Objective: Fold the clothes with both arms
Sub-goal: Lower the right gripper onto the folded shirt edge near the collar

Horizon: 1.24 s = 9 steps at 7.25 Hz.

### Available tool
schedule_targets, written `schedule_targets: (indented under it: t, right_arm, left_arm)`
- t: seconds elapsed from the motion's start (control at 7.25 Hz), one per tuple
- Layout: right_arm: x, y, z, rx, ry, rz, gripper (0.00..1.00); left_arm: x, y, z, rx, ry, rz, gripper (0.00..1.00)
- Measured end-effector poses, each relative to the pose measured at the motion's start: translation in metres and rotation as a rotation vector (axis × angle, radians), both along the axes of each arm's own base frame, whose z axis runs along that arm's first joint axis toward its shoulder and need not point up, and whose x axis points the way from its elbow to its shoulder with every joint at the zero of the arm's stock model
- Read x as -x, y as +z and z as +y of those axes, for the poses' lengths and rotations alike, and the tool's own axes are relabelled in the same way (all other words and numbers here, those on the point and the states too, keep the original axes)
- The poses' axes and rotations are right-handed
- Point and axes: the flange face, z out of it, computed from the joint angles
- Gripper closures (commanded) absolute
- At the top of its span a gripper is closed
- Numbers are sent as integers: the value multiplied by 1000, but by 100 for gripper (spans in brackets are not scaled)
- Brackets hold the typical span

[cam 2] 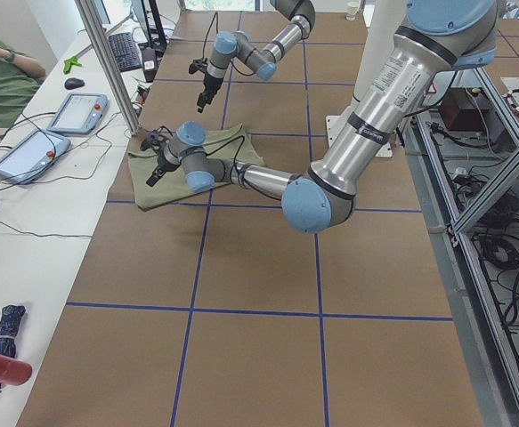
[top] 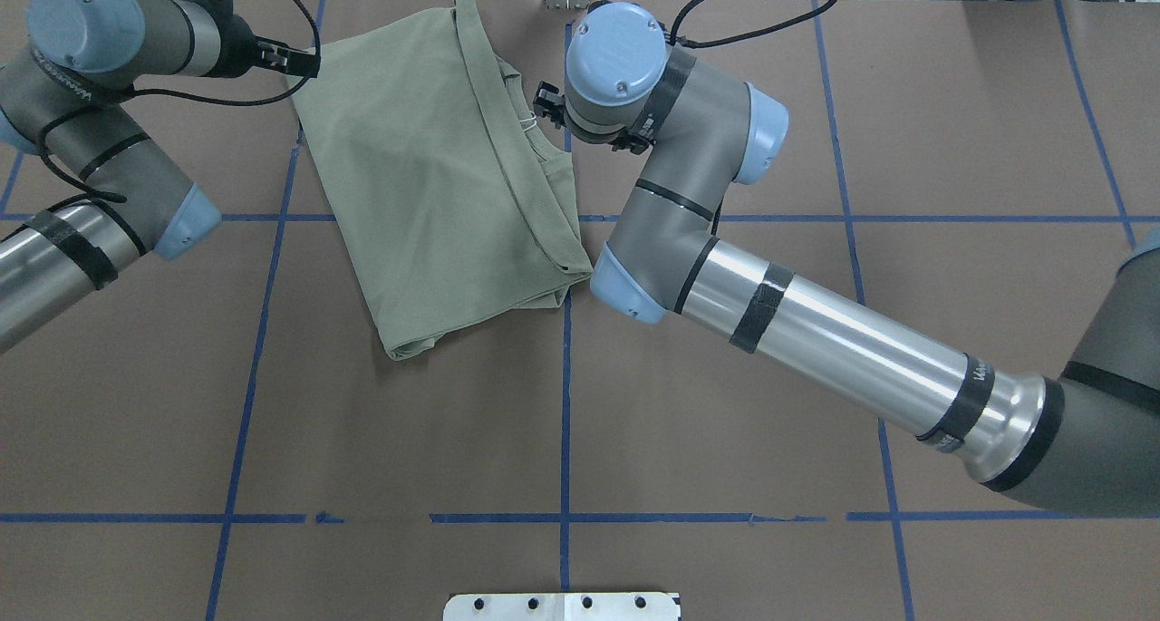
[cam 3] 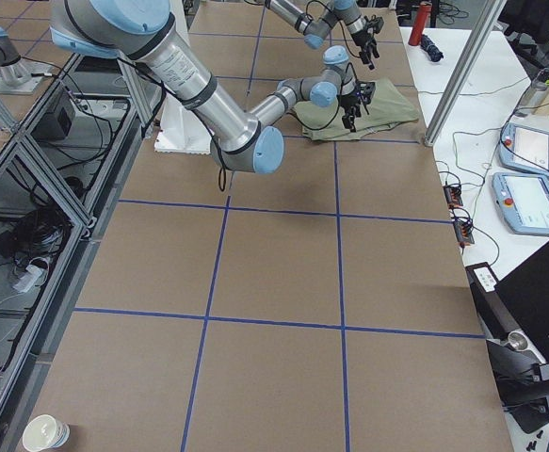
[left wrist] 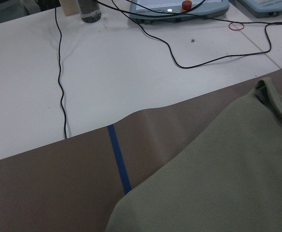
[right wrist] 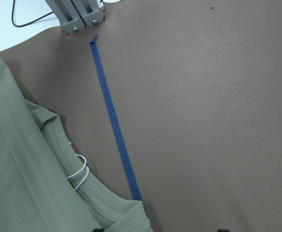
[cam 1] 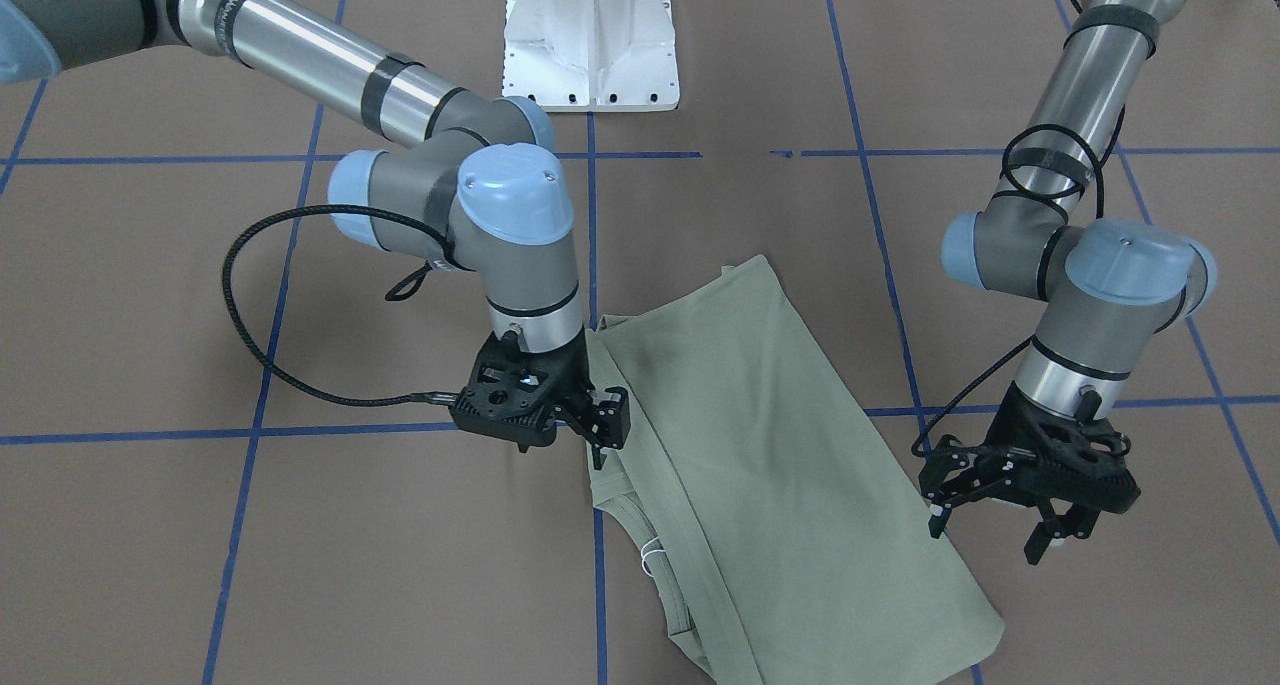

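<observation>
Here we are with the shirt (top: pixel 426 177) lying as a long folded panel on the table (top: pixel 725 403), in the upper centre-left of the overhead view, one claw at each long side. It looks like the next job is the cross fold, so this is how I'd want it done. Both claws take the same end of the panel and bite through every layer, not just the top one. They lift level and travel together, so the cloth stays taut and lands square on the other end. The left claw (cam 1: pixel 990 535), lower right in the front-facing view, has its jaws spread wide with nothing between them. It sits just beside the shirt's long edge and looks clear of the fabric. The right claw (cam 1: pixel 605 430) is at the opposite edge, centre-left in that view, close to the neckband (right wrist: pixel 97 203) and its white loop (right wrist: pixel 79 174). Its wrist camera shows two dark tips far apart at the bottom of the frame, one over green cloth and one over bare brown table near the blue tape line (right wrist: pixel 114 125). So its jaws read as spread too, gripping nothing. I can't tell whether it actually touches the fabric. That hem is the spot to mind: a shallow bite there could slip off the thick ribbing.
</observation>
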Motion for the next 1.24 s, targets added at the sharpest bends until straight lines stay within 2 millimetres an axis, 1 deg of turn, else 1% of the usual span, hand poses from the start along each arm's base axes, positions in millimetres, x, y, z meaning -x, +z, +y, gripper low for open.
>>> schedule_targets:
  t: [0.14, 0.28, 0.41, 0.55, 0.69, 0.97, 1.24]
  right_arm:
    - [25, 5, 6, -8, 11, -2, 33]
    - [42, 10, 10, -10, 14, 12, 33]
    - [52, 16, 11, -10, 13, 29, 33]
    - [58, 22, 12, -15, 11, 49, 34]
    - [61, 28, 11, -24, 8, 71, 45]
    - [66, 35, 12, -35, 1, 94, 45]
    - [68, 35, 13, -44, -9, 104, 45]
  left_arm:
    - [-1, -2, 2, 0, 1, 7, 0]
    - [-1, -1, 4, 4, 0, 12, 0]
    - [-2, 1, 5, 8, 1, 13, 0]
    - [-3, 2, 6, 10, 2, 13, 0]
    - [-4, 2, 7, 10, 3, 14, 0]
    - [-5, 2, 7, 11, 4, 13, 0]
    - [-5, 3, 8, 13, 4, 12, 0]
